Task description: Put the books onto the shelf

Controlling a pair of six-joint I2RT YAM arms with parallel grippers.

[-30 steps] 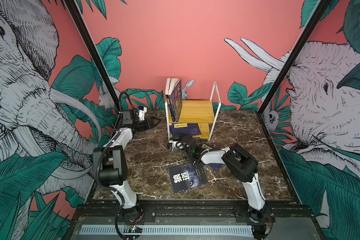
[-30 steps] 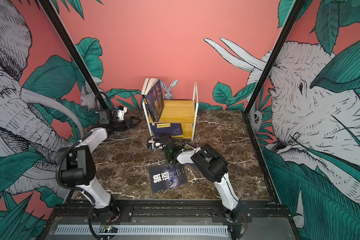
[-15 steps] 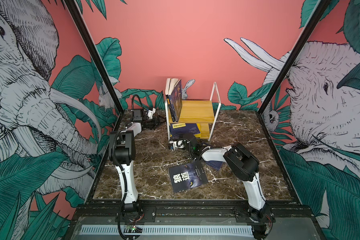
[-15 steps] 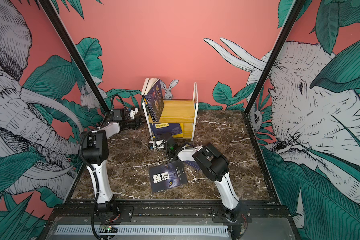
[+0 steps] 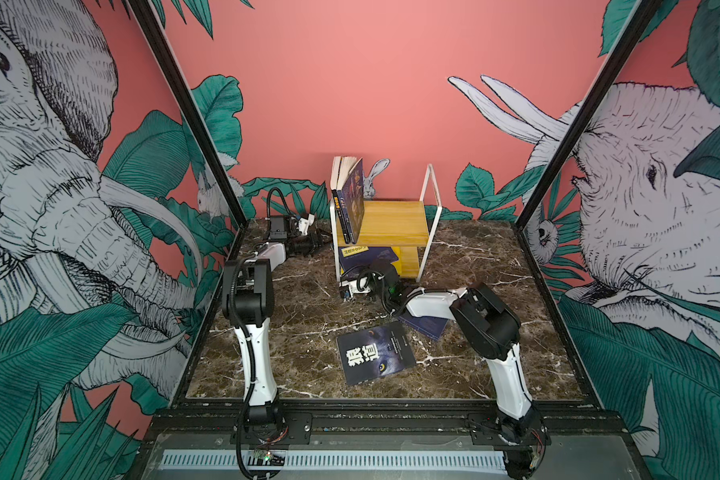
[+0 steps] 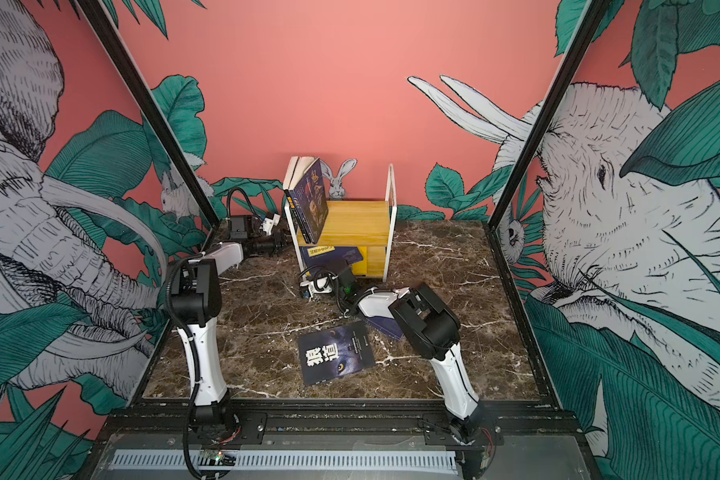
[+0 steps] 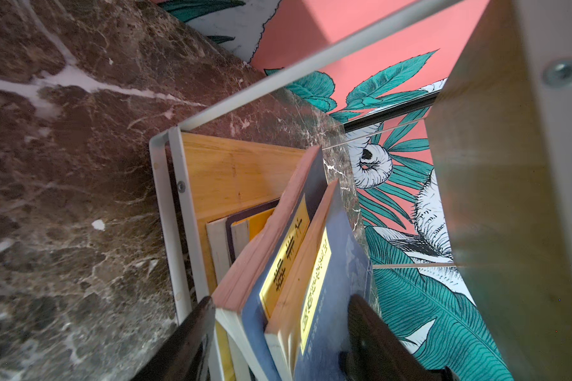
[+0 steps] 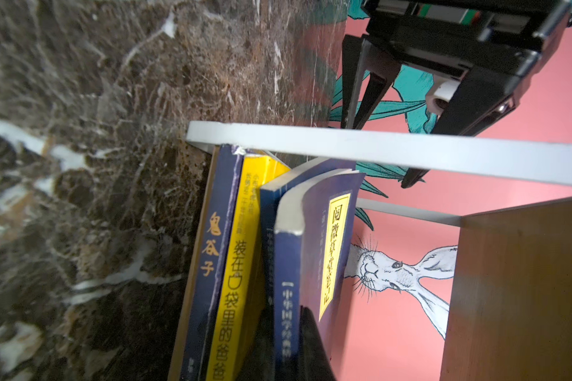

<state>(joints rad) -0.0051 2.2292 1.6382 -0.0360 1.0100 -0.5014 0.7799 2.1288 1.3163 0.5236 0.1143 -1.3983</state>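
The shelf (image 5: 391, 220) (image 6: 358, 220) stands at the back middle with two books (image 5: 348, 199) (image 6: 308, 199) leaning on its top board. Several books lie stacked on the lower board (image 7: 232, 171), among them a yellow one (image 8: 241, 264). My right gripper (image 5: 371, 261) (image 8: 284, 316) reaches in from the front, shut on the top navy book (image 8: 311, 250). My left gripper (image 5: 323, 241) (image 7: 281, 300) comes in through the shelf's left side, open, its fingers (image 7: 192, 333) straddling two navy books (image 7: 331, 264). A dark book with white characters (image 5: 375, 357) (image 6: 335, 357) lies flat on the table.
Another navy book (image 5: 427, 326) (image 6: 387, 328) lies on the marble table (image 5: 308, 332) under my right forearm. The shelf's white frame posts (image 8: 377, 145) stand close to both grippers. Black cage posts and printed walls close in the left, right and back sides.
My left arm has swung from near the left wall to the shelf's left side, and its jaws have narrowed around the navy books. The right arm has barely moved.
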